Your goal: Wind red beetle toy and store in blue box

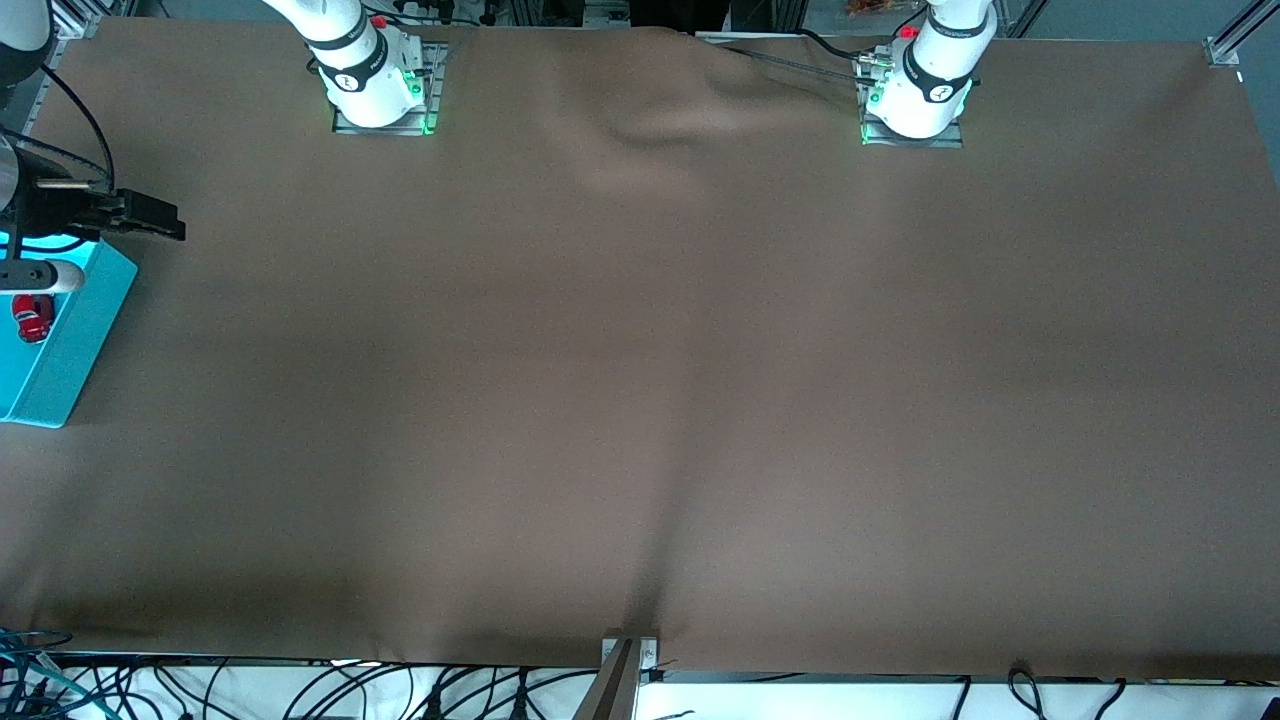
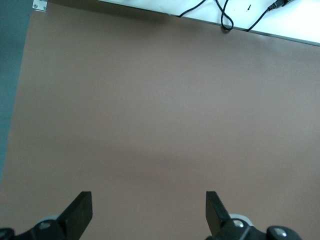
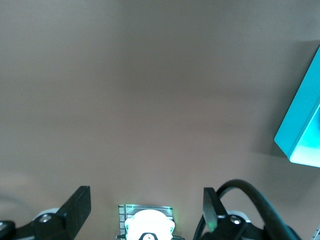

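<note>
As the front view shows, our red beetle toy (image 1: 32,317) lies already inside the blue box (image 1: 75,345) at the right arm's end of the table, so storing looks done. Left wrist view: our left gripper (image 2: 148,212) waits over bare cloth, jaws wide apart. Right wrist view: our right gripper (image 3: 146,209) hangs beside the box, jaws apart and empty, probably to stay clear of it.

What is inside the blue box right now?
The red beetle toy lies inside the blue box, at the right arm's end of the table. The rest of the box's inside is cut off by the frame edge.
</note>
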{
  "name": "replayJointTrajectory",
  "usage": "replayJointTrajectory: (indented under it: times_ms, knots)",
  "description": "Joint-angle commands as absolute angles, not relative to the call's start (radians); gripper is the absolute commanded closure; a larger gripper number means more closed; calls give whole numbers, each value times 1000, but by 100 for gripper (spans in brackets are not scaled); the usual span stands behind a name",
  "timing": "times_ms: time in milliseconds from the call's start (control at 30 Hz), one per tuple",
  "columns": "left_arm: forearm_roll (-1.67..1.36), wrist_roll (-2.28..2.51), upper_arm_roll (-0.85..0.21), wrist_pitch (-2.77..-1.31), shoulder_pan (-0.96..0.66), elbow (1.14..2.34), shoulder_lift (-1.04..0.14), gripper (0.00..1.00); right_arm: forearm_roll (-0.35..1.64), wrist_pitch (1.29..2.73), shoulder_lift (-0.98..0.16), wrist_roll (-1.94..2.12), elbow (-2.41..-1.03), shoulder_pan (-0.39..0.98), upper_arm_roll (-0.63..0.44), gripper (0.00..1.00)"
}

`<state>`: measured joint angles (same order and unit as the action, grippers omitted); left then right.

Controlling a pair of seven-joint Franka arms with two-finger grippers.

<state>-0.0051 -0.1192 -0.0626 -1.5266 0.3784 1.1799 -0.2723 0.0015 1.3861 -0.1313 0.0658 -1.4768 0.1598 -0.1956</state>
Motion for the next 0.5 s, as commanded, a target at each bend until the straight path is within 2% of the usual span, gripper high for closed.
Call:
replayJointTrajectory:
  times_ms: [0, 467]
  knots:
    - [-8, -140, -60, -1525, 379, 1183, -259, 0, 9, 1456, -126, 80, -1471, 144, -176, 0]
    - [-6, -137, -66, -1525, 376, 1183, -259, 0, 23, 1531, -146, 71, -1471, 153, -172, 0]
